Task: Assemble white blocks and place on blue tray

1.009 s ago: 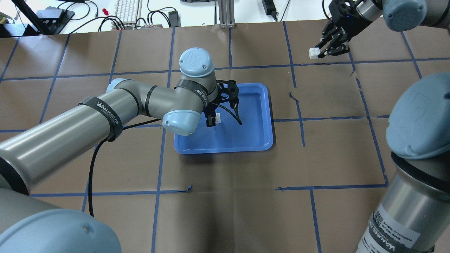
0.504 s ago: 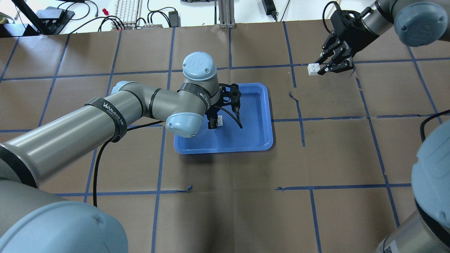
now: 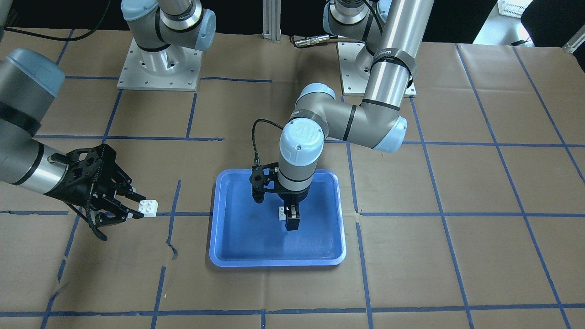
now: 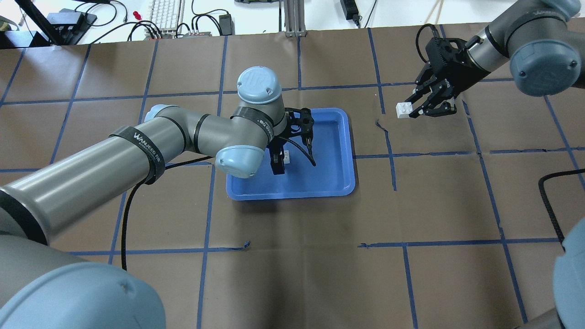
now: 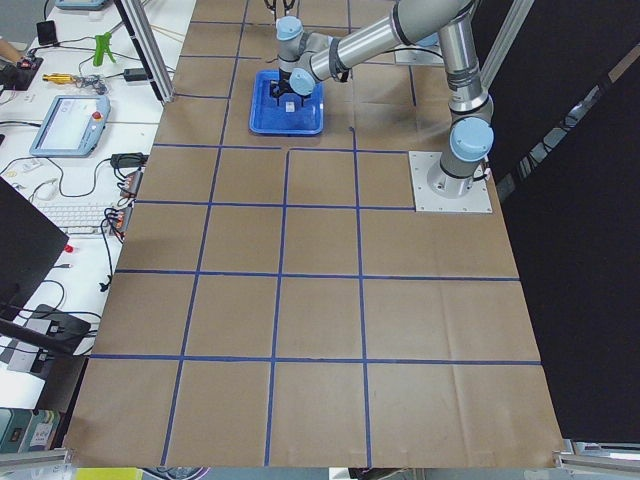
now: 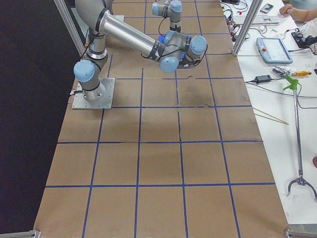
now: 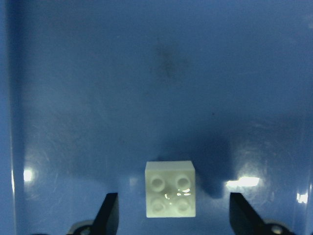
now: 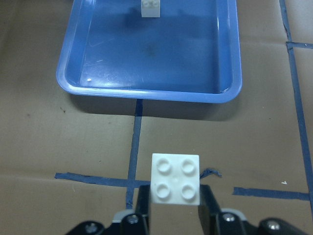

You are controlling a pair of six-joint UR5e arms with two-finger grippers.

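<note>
Closer to the blue tray [image 4: 352,155] than before, the right gripper [image 4: 415,111] clamps one white block [image 4: 402,110], carrying it over. On the tray, the left gripper [image 3: 290,219], jaws open, straddles the other white block [image 7: 170,188]. Next, probably: align studs, press together.

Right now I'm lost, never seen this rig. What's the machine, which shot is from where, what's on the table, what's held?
Two robot arms at a paper-covered table, each ending in a two-finger gripper. One camera looks down from behind the robot, one faces it, two sit at the table's ends, one rides on each wrist. A blue tray lies mid-table. The left gripper hangs open over it, fingers either side of a white block resting on the tray. The right gripper is shut on a second white block, off the tray, over the paper.
</note>
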